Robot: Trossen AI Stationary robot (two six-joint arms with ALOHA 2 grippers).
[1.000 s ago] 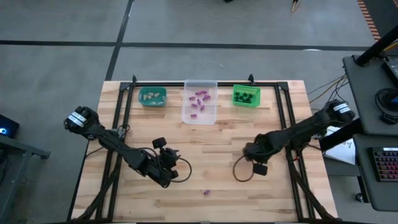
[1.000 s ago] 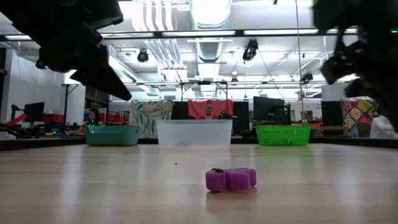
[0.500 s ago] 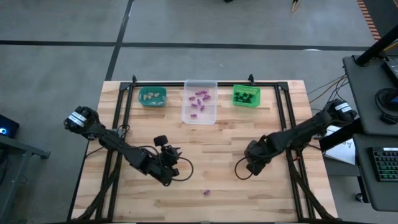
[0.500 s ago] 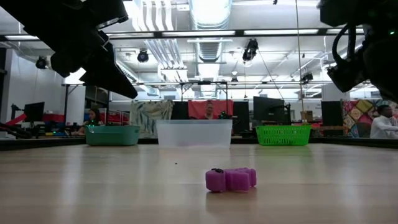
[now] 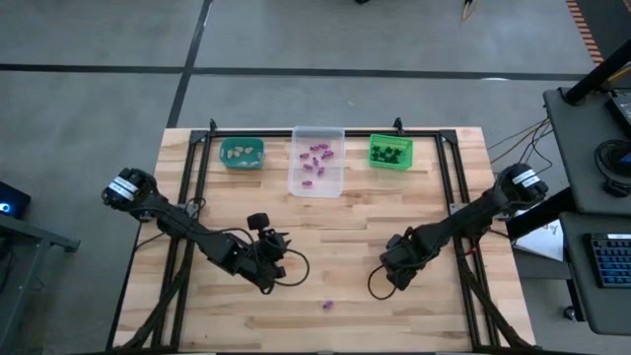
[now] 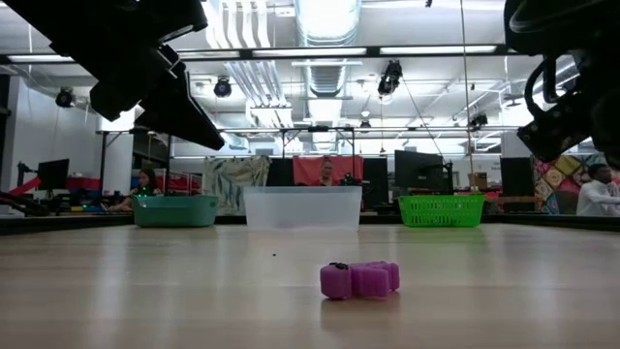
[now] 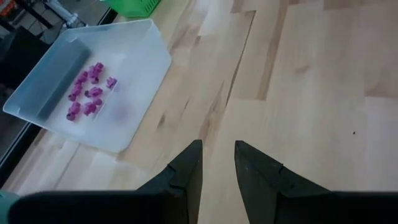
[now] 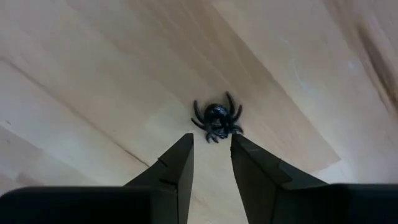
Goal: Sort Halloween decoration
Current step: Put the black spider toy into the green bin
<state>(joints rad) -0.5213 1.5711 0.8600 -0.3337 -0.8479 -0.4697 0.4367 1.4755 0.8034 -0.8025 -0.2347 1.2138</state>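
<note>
One black spider trinket [image 8: 217, 121] is seen just beyond the narrowly parted, empty right gripper [image 8: 211, 163]; one purple trinket [image 6: 358, 279] lies apart.

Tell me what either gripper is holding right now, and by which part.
Nothing is held. The right gripper hangs open just short of a small black plastic spider; the left gripper is open over bare table.

Bare table [image 5: 355, 237] lies between the arms, with only one purple trinket [image 5: 327, 306] near its front edge
</note>
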